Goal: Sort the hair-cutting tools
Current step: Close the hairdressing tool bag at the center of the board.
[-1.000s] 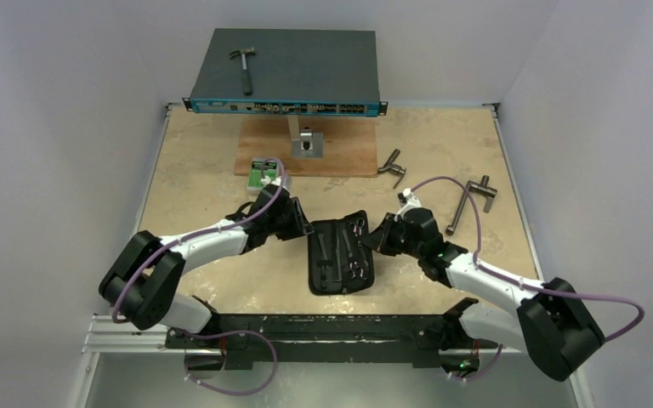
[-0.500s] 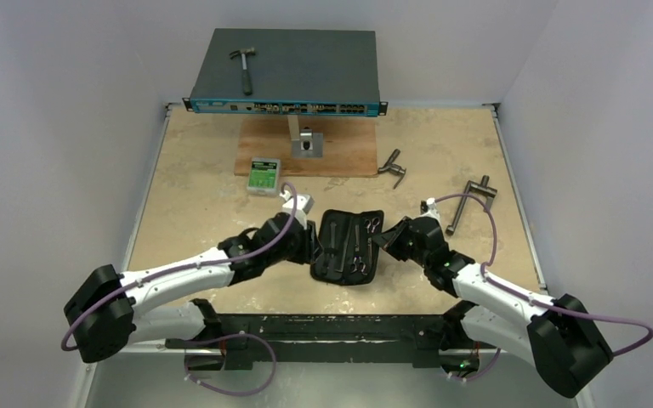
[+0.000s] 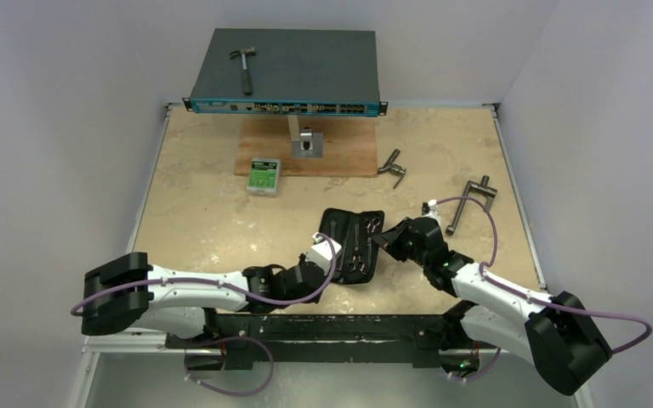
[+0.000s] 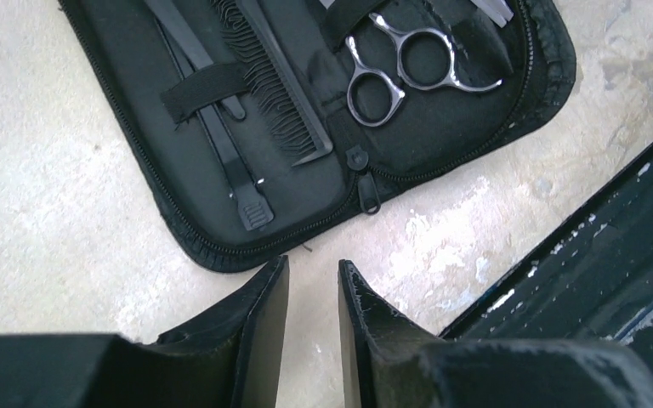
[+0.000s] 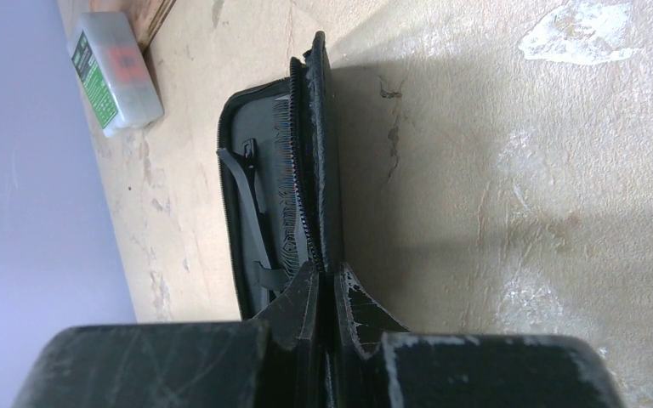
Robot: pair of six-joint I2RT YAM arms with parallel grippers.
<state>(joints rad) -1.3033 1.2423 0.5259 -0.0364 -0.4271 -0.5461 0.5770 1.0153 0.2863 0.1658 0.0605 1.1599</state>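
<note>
your right gripper [image 5: 330, 276] pinches the floppy case [image 5: 327, 170] rim; take the likely slippery scissors [image 4: 397, 76] by the rings (left gripper [image 4: 313, 289] narrow, empty).

Enclosure: plain pale lilac-white walls [image 3: 59, 127] on the left, far and right sides, evenly lit. Worktop [image 3: 195, 212]: beige, mottled, stone-look surface with white scuffs, bordered by a black rail [image 3: 323, 327] at the near edge, with a brown wooden board [image 3: 349, 157] lying at its far middle. Fittings: a dark flat box with a row of ports [image 3: 306, 64] raised on a metal stand [image 3: 306, 140] over the board, a hammer [image 3: 244, 68] on its top; a small green-and-white box [image 3: 264, 176] at the board's near left corner; one grey T-handle tool [image 3: 393, 166] right of the board and another [image 3: 469, 202] nearer the right wall.
</note>
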